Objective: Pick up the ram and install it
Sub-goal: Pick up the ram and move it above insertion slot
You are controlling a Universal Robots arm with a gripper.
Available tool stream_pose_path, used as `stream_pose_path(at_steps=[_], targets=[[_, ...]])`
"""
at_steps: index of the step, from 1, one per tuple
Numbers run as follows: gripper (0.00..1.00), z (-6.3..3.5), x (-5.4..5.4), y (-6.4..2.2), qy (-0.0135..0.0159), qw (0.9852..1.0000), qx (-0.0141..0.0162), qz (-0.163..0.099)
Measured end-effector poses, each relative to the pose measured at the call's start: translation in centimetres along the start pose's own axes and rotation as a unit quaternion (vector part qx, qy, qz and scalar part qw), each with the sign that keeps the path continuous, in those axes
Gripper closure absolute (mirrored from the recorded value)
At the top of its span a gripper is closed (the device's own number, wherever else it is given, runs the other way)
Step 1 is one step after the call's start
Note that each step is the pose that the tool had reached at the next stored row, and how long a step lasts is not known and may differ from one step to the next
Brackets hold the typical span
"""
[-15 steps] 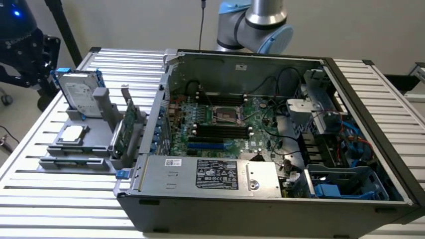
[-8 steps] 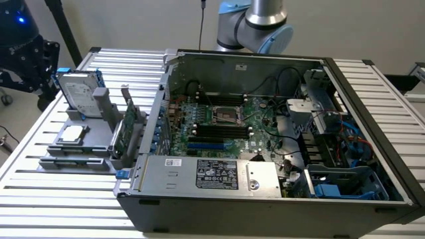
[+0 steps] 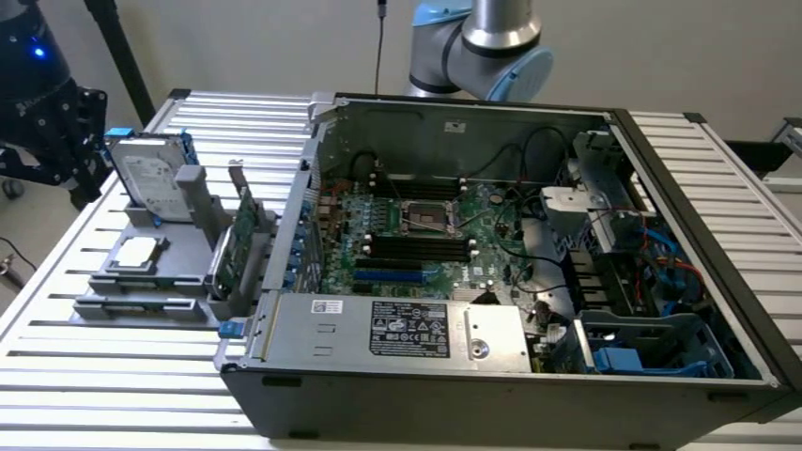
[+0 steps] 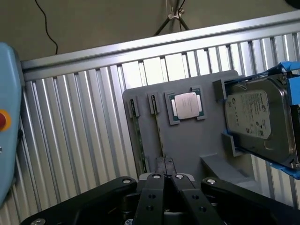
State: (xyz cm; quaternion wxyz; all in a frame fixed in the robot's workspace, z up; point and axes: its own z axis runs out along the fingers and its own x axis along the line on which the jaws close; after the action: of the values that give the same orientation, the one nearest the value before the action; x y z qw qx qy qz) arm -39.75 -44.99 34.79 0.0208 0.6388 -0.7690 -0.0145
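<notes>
Case (image 3: 501, 413), then grey tray (image 4: 197, 140) beside it: on the tray the ram (image 4: 160, 131) stands on edge near the CPU (image 4: 187, 105), our gripper (image 4: 164, 164) well above it, fingers together, empty; it looks light, stiff and fragile, so we'd pinch its long edge mid-length.

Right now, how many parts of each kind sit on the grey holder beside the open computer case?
hard drive: 1
processor chip: 1
ram stick, seen edge-on, with a second beside it: 2
expansion card: 1
Total: 5
</notes>
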Motion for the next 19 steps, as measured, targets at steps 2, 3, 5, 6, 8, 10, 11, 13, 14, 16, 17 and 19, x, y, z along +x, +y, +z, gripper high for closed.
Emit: stream_pose_path(at_steps=[2,3,5,6,8,10,11,13,14,16,17,19], targets=[[0.89,0.35,0.2,0.63,0.0000,1.0000,0.0000,0.000],[0.89,0.51,0.2,0.85,0.0000,1.0000,0.0000,0.000],[0.89,0.81,0.4,0.97,0.0000,1.0000,0.0002,-0.003],[0.89,0.92,0.4,0.97,0.0002,1.0000,0.0002,-0.006],[0.89,1.13,0.5,0.95,0.0007,0.9999,0.0002,-0.015],[0.89,1.34,0.5,0.93,0.0012,0.9997,0.0004,-0.026],[0.89,1.42,0.6,0.92,0.0015,0.9995,0.0004,-0.031],[0.89,1.58,0.6,0.90,0.0018,0.9993,0.0010,-0.038],[0.89,1.66,0.7,0.89,0.0018,0.9992,0.0019,-0.041],[0.89,1.80,0.8,0.87,0.0017,0.9989,0.0045,-0.047],[0.89,1.87,0.8,0.85,0.0016,0.9988,0.0061,-0.049],[0.89,2.02,0.9,0.83,0.0014,0.9985,0.0089,-0.054]])
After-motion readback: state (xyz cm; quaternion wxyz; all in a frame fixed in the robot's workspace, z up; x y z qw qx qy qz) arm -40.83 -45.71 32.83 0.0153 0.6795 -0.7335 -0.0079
